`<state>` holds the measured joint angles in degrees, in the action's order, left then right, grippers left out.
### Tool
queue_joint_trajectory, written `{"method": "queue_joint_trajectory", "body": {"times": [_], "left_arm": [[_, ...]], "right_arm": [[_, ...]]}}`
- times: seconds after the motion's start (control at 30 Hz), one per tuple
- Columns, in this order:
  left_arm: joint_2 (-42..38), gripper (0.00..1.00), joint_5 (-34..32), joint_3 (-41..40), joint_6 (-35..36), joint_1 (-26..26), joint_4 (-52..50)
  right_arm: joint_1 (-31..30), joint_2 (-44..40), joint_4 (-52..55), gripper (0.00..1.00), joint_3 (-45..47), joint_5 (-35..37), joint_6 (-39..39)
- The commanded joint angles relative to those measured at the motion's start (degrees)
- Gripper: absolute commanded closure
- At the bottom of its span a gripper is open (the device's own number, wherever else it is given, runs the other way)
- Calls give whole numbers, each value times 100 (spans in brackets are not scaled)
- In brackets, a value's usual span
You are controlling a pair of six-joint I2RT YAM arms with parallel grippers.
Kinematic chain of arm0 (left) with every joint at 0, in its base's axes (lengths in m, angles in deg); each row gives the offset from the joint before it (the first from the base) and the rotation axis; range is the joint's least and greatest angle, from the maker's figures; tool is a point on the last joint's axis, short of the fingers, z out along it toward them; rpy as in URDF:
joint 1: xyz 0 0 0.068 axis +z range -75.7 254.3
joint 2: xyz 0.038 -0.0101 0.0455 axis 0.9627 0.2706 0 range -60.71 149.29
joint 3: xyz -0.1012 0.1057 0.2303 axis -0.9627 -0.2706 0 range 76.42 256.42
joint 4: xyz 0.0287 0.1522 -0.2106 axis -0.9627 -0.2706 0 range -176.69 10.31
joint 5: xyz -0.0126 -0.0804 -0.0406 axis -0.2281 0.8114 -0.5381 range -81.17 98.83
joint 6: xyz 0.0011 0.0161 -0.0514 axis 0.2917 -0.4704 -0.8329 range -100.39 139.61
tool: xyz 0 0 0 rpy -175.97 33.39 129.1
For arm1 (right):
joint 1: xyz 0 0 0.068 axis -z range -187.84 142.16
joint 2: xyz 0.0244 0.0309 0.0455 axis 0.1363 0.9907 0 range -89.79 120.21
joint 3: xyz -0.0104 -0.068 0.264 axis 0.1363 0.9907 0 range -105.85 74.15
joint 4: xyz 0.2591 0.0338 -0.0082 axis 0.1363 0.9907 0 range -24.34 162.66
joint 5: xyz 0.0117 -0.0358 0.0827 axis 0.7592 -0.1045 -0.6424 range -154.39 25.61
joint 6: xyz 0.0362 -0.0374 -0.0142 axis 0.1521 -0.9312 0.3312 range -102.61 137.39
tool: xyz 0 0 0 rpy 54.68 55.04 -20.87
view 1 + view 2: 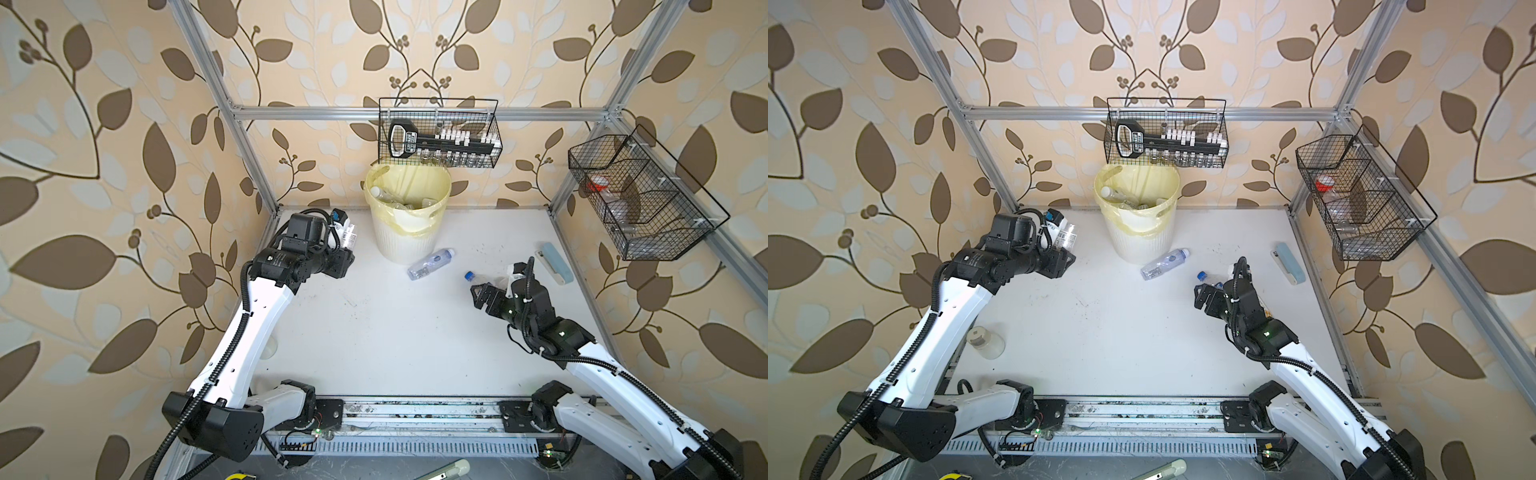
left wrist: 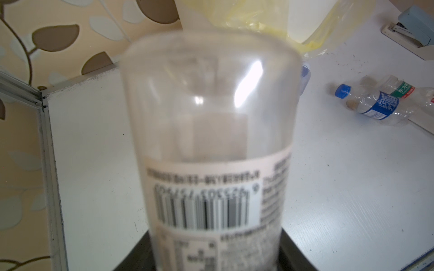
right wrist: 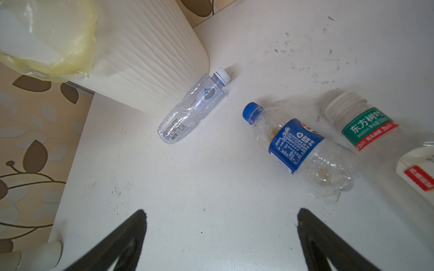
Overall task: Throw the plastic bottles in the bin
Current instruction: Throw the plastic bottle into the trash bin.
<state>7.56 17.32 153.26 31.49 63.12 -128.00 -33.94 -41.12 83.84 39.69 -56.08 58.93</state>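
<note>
My left gripper (image 2: 216,258) is shut on a clear plastic bottle (image 2: 211,140) with a white barcode label, held above the table left of the bin (image 1: 405,239) in both top views (image 1: 1065,235). The cream ribbed bin with its yellow liner has several bottles inside (image 1: 395,201). A clear bottle with a white cap (image 3: 195,108) lies against the bin's foot. Further right lie a blue-label bottle (image 3: 298,147) and a green-label one (image 3: 361,124). My right gripper (image 3: 222,212) stands open and empty over bare table, just short of the blue-label bottle (image 1: 470,275).
A pale blue block (image 1: 555,262) lies near the right edge. One black wire basket (image 1: 438,133) hangs above the bin, and another (image 1: 640,199) hangs on the right frame. A lidded jar (image 1: 986,343) stands under my left arm. Aluminium posts bound the table.
</note>
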Motion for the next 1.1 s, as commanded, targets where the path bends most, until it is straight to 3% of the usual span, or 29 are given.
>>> {"method": "queue_joint_trajectory", "body": {"times": [0.0, 0.3, 0.47, 0.53, 0.63, 0.7, 0.73, 0.77, 0.83, 1.07], "left_arm": [[-252, 41, 396, 11, -27, 120, 28], [263, 40, 677, 885, -290, 125, 238], [1228, 40, 1114, 2199, -935, 112, 712], [2077, 39, 1223, 3110, -1342, 101, 819], [3566, 33, 1269, 5309, -1764, -24, 445], [4633, 21, 1223, 7004, -1918, -155, 0], [5069, 8, 1129, 7653, -1957, -238, -119], [5188, 1, 907, 7745, -1829, -327, 16], [5054, 1, 560, 7420, -1608, -484, 391], [4200, 1, 380, 7009, -1656, -490, 918]], "right_arm": [[14, 30, -95, 0, 91, -54, 74], [18, 117, -143, 0, 20, -43, 73], [18, 120, -138, 0, 61, -6, 91], [19, 132, -147, 0, 62, 28, 99], [18, 186, -170, 0, 23, 56, 91], [18, 214, -144, 0, -16, 63, 81], [25, 218, -111, 0, -43, 76, 74], [28, 214, -68, 0, -79, 86, 65], [27, 156, 10, 0, -142, 121, 56], [27, 19, 33, 0, -184, 297, 10]]}}
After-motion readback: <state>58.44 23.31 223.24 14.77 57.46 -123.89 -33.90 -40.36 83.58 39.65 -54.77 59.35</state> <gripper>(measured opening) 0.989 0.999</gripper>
